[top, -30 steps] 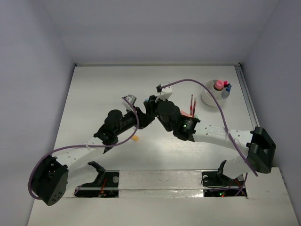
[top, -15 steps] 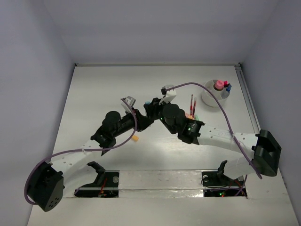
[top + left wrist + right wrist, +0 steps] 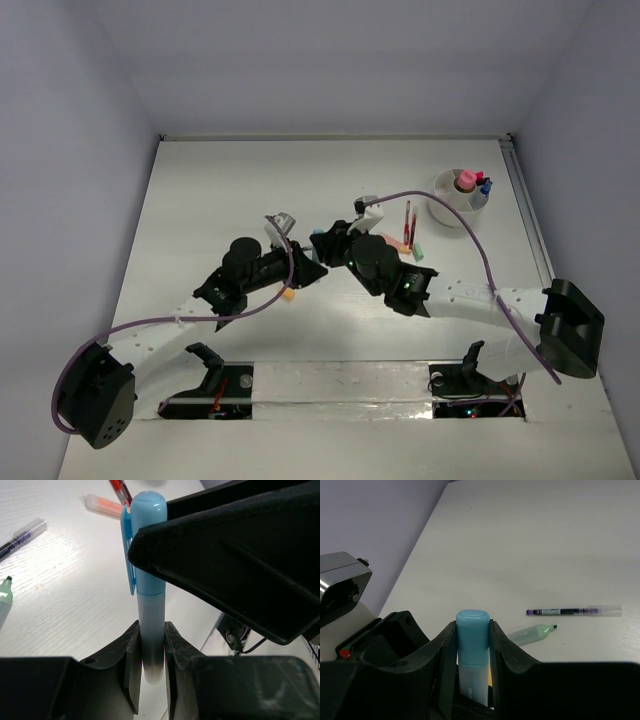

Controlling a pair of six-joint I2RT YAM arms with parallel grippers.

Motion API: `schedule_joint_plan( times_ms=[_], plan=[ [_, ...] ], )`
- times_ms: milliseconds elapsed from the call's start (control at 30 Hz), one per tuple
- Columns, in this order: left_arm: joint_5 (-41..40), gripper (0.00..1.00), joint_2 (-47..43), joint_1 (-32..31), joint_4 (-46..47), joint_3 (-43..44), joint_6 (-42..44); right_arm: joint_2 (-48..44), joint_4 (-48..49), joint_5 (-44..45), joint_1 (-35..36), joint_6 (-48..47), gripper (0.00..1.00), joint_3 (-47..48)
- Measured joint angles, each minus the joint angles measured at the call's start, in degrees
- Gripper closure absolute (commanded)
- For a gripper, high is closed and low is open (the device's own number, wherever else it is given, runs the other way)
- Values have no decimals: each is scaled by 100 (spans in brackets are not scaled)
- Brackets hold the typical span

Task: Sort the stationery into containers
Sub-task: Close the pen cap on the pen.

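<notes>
our left pincer (image 3: 150, 665) is closed tight on the pale end of a blue marker (image 3: 148, 540); our right pincer (image 3: 473, 645) grips its capped end, one finger each side.

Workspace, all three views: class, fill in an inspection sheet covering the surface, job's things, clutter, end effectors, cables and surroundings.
Surface: white table.
Job's things: blue highlighter is held by both arms. The cup holds a pink item and a blue item. Red pens, a green marker, a purple pen and an orange highlighter lie loose.
Clutter: nothing seen.
End effectors: left end effector is shut on the blue highlighter's barrel; right end effector is shut on its cap.
Cables: a purple cable loops along each arm.
Surroundings: plain walls on three sides.
</notes>
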Motion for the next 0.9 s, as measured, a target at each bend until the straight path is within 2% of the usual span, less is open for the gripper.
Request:
schedule_joint_plan(
  times_ms=[367, 633, 900],
  plan=[
    [59, 100, 37, -46, -511, 0, 24, 33, 424, 214, 153, 667, 100, -516],
    [87, 100, 37, -87, -887, 2, 70, 170, 439, 680, 411, 966, 100, -610],
    [188, 100, -9, -87, -568, 2, 66, 52, -85, 1211, 529, 833, 100, -254]
  ],
)
